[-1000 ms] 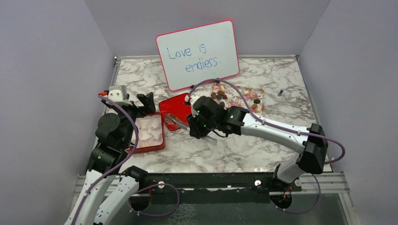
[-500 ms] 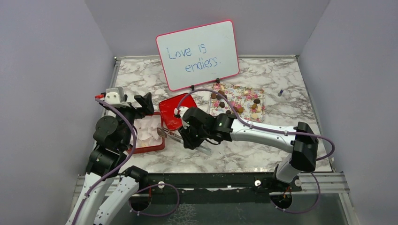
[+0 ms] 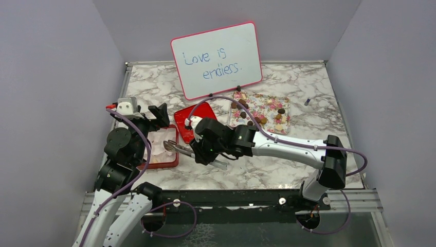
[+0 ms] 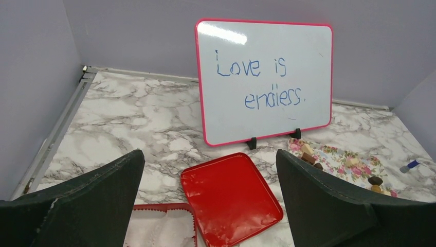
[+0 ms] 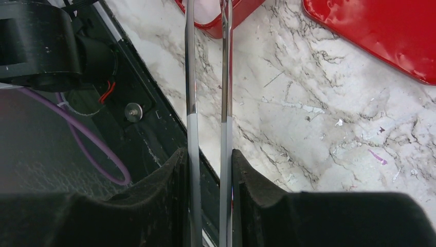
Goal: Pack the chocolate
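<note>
On the flower-patterned tray [image 3: 268,104], just right of the counter's centre, the chocolate [image 3: 281,110] is lying loose. About ten small pieces, dark and light brown, are showing from above. The exact count is unclear, since a purple cable [image 3: 226,98] is arching across the tray's left part.

One pair of metal tongs [image 5: 190,77] is sitting pinched in the right tool [image 5: 208,164], its jaws narrowed onto the two silver arms. The tongs are reaching over the one red box [image 3: 165,163], which is carrying a white paper liner [image 3: 158,140]. Whether a piece is sitting in their ends I cannot tell.

One red lid [image 4: 229,198] is lying flat between box and tray, partly hidden from above by the right arm [image 3: 288,144]. The left tool [image 4: 208,157] is hanging beside the box with jaws spread wide, holding nothing.

One whiteboard [image 3: 216,59] is standing behind the lid. One small blue-capped item [image 3: 307,101] is lying near the tray's far right corner.
</note>
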`<action>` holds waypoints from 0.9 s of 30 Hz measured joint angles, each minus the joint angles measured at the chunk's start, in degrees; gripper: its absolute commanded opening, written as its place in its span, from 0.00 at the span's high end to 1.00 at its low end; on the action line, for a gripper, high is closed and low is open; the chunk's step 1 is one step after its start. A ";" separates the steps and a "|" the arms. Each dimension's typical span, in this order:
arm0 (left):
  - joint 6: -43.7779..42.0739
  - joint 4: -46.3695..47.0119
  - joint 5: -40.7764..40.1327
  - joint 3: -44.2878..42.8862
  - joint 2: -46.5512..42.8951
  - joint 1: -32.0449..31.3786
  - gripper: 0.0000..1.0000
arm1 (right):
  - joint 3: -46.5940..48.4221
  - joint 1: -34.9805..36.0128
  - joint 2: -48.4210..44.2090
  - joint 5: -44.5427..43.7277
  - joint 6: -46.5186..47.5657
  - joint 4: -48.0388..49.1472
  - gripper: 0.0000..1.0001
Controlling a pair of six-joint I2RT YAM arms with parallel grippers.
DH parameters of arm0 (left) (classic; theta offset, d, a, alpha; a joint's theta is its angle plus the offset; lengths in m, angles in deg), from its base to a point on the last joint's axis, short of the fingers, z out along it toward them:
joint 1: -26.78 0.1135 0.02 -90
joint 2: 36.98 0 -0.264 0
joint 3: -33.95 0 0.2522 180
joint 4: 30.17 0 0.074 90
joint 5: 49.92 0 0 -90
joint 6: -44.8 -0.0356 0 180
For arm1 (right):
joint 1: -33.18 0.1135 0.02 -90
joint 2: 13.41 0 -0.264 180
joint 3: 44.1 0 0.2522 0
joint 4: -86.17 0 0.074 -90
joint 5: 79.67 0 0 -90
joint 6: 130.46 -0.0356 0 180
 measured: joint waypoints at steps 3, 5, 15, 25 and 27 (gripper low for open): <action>0.02 0.00 0.00 0.00 -0.11 0.00 0.01 | 0.76 0.15 0.07 -0.55 0.00 -0.37 0.72; 0.02 0.00 0.00 0.00 -0.48 0.00 0.01 | 1.09 0.17 0.39 -0.61 0.00 -0.70 0.71; 0.00 0.02 0.00 0.37 -2.56 0.00 0.01 | 2.16 1.33 4.76 -0.66 0.02 -2.82 0.69; -0.17 -0.28 0.00 1.03 -2.71 0.00 0.01 | 2.16 1.57 4.79 -0.68 0.04 -2.80 0.64; -0.26 -0.33 0.00 1.03 -2.71 0.00 0.01 | 2.29 1.60 4.79 -0.68 0.04 -2.82 0.63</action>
